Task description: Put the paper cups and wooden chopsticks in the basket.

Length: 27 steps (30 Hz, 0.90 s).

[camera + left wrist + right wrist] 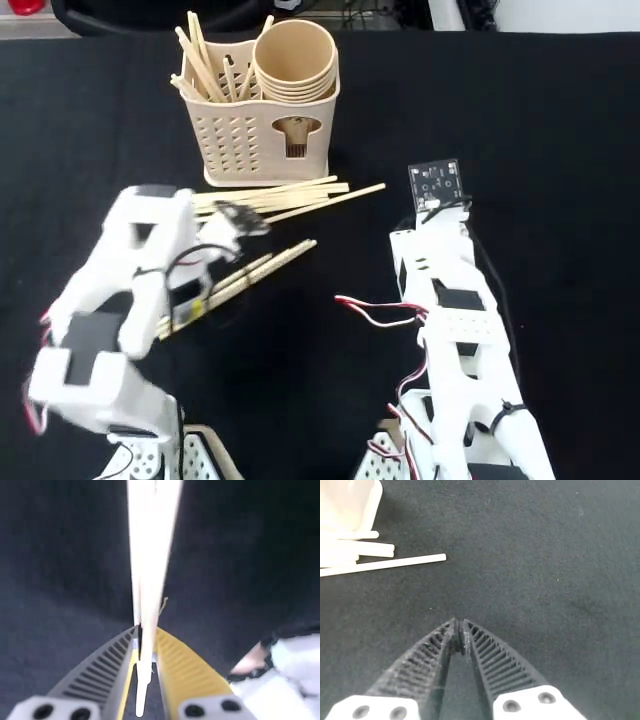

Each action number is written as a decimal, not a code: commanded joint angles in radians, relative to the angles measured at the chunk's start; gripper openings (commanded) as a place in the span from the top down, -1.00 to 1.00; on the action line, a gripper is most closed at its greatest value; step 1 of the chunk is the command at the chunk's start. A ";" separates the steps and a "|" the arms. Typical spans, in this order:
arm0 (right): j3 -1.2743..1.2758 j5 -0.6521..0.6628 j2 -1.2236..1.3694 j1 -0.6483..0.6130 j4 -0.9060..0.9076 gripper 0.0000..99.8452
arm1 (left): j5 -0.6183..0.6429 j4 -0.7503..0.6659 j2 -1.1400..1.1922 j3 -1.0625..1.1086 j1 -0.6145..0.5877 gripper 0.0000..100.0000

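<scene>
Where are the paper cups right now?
In the high view, the stacked paper cups stand inside the basket near the top middle. They fill its right compartment, beside the chopsticks standing in the left one.

Paper cups (295, 58) and upright chopsticks (203, 68) in the basket (255, 145), loose chopsticks (290, 197) on the table (540, 110) just before it

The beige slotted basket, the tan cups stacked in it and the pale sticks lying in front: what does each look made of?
Beige slotted basket: likely moulded plastic, matte, going by its even rows of cut-out slots.
Tan stacked cups: probably paper, matte, with thin nested rims.
Pale sticks in front: seemingly bare wood, light and dull, no sheen.
</scene>
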 commanded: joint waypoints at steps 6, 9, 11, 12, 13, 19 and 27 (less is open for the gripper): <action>-0.007 0.008 -0.021 0.008 -0.015 0.97 | -0.316 -0.133 -0.371 0.297 -0.289 0.94; -0.005 0.008 -0.021 0.008 -0.015 0.97 | -0.391 -0.196 -0.428 0.360 -0.374 0.94; -0.005 0.009 -0.021 0.008 -0.015 0.97 | -0.470 -0.219 -0.446 0.381 -0.435 0.94; -0.005 0.009 -0.021 0.008 -0.015 0.97 | -0.508 -0.230 -0.451 0.386 -0.466 0.94; -0.005 0.009 -0.021 0.008 -0.015 0.97 | -0.535 -0.239 -0.451 0.386 -0.496 0.94; -0.005 0.009 -0.021 0.006 -0.015 0.97 | -0.585 -0.327 -0.451 0.386 -0.621 0.93; -0.005 0.009 -0.021 0.005 -0.015 0.97 | -0.580 -0.344 -0.460 0.397 -0.616 0.67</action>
